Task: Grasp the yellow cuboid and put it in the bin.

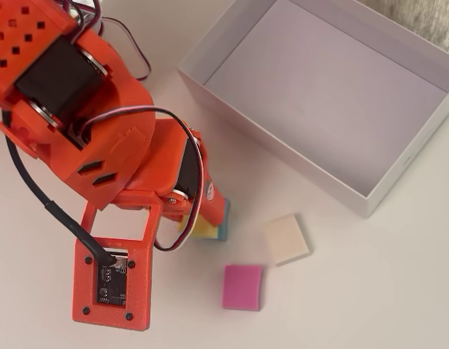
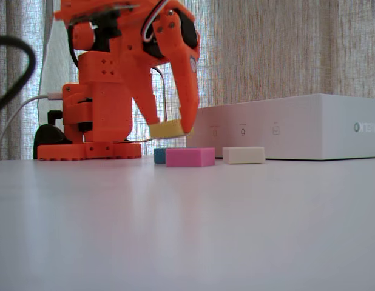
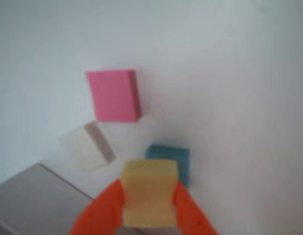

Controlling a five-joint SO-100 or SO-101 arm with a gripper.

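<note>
The orange hand (image 2: 170,128) pinches the yellow cuboid (image 2: 168,129) clear of the white surface (image 2: 187,230) in the fixed view, above the blue block (image 2: 159,156), left of the bin (image 2: 284,127).

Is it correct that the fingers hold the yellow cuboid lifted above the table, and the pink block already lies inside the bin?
Not quite. The pink block lies on the table, outside the bin, as the overhead view shows. The rest holds: the fingers grip the yellow cuboid clear of the table in the fixed view.
</note>
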